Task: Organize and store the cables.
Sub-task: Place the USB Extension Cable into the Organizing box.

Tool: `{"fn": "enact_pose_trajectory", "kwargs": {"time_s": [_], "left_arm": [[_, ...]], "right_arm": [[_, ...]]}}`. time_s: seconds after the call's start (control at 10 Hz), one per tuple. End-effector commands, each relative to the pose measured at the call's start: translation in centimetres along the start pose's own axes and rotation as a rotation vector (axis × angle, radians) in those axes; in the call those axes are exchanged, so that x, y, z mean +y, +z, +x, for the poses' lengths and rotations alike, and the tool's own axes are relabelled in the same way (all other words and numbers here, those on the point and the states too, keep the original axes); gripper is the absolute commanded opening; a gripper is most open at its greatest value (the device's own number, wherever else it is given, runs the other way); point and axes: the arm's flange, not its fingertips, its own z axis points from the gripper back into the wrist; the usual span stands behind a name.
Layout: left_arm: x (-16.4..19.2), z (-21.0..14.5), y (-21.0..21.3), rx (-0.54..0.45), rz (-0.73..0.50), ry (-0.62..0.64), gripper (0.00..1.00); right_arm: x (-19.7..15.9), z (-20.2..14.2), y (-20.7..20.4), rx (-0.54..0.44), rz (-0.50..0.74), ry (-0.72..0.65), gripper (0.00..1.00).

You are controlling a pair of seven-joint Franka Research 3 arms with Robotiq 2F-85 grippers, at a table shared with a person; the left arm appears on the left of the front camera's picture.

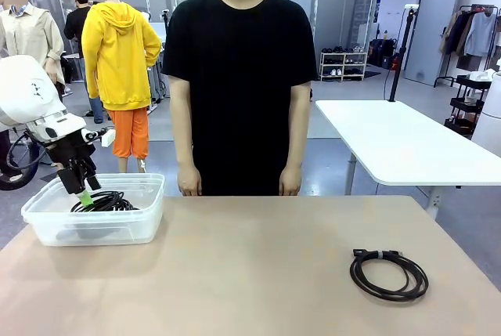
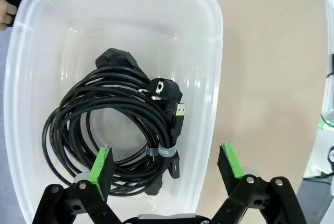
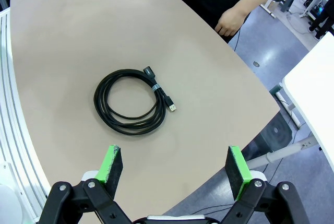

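A: How does the left gripper stand?

B: Jaws wide apart, gripping nothing. It hangs over the near end of a clear plastic bin. One green pad is above the coils inside and the other sits past the bin's wall, over the bare counter.

A: And the cables?

B: The bundled cables lie in the bin as black round coils stacked on each other. A round mains plug and a flat gold-tipped connector rest on top, toward the wall.

A: Any label to read?

B: A grey tie wraps the strands and carries pale print — too small to make out.

A: The right gripper?

B: Also open and empty, held above the counter near its edge. Beyond its pads lies one more cable, a flat black coil bound by a pale band, with its plug end poking outward. It is well apart from the bin, on the opposite side of the counter.

A: Anyone else there?

B: A person in a black shirt stands at the far side — arms down, one hand just off the counter's edge, touching nothing.
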Motion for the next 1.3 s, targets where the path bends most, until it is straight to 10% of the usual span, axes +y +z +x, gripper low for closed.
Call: {"fn": "enact_pose_trajectory", "kwargs": {"time_s": [0.0,0.9,1.2], "left_arm": [[0.4,0.0,-0.3,0.006,-0.013,-0.002,1.0],[0.2,-0.1,-0.5,0.002,-0.008,0.002,1.0],[-6.8,-1.5,7.6,-0.065,0.096,0.078,1.0]], "right_arm": [[-0.1,0.2,0.0,0.0,-0.01,-0.017,1.0],[-0.1,0.2,0.0,0.0,-0.01,-0.017,1.0],[-0.1,0.2,0.0,0.0,-0.01,-0.017,1.0]]}}
